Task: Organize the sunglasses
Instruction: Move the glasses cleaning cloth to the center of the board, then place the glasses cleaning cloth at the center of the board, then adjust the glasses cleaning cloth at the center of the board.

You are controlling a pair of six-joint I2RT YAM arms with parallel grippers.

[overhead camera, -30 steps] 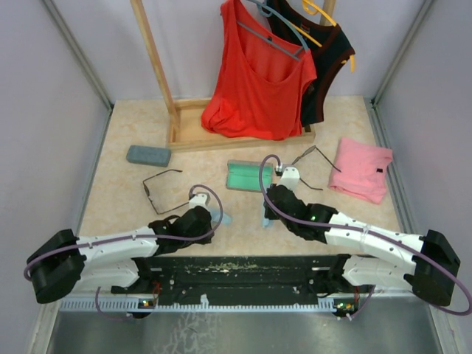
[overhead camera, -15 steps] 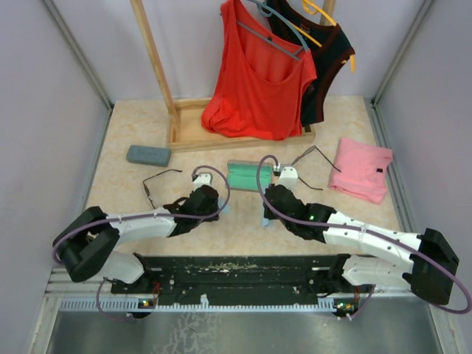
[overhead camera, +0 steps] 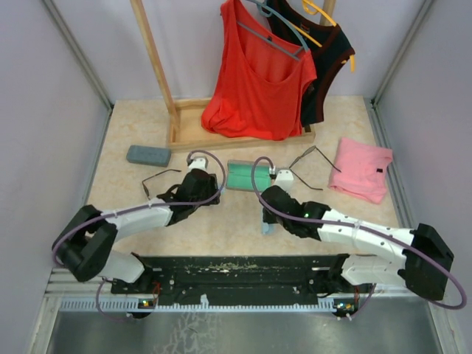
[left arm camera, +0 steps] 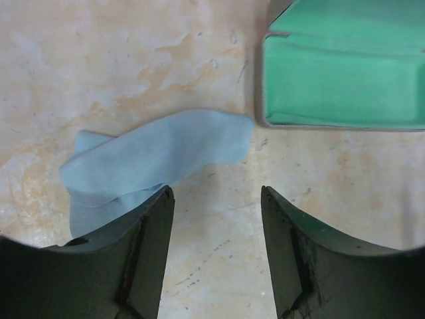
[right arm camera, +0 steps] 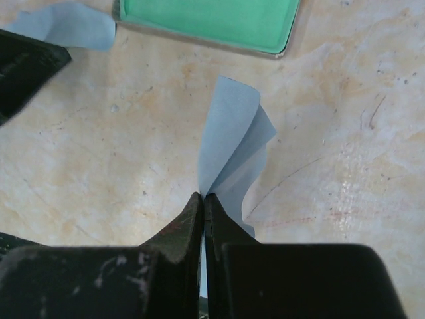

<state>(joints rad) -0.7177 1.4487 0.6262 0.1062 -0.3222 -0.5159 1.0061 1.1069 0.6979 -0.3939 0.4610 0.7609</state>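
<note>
Two sunglasses are seen lying flat on the counter (overhead camera: 118, 199), neither held. The left pair (overhead camera: 156, 176) is found just beyond the left arm, just in front of the grey case (overhead camera: 147, 155). The right pair (overhead camera: 313, 150) is found past the open case, arms unfolded, near the pink garment (overhead camera: 361, 169).

The right gripper (right arm camera: 202, 196) is pressed together on a cloth (right arm camera: 236, 133), which is pinched at its near edge and fans up toward the open case. The left gripper (left arm camera: 216, 193) is spread above bare counter, with nothing between its fingers; a second cloth (left arm camera: 153, 159) lies at its left finger, though whether it is touched cannot be told.

The sunglasses are judged to be very light, with thin wire that is easily bent and lenses that are easily scratched or smudged. Little height is offered for a pinch, since they lie so low. A hold is best taken at the bridge or at a frame corner by the hinge, where the wire is stiffest. The long slim arms are to be avoided, as flexing or swinging is likely there. A gentle closing is advised, since smooth wire may be squeezed out sideways.
</note>
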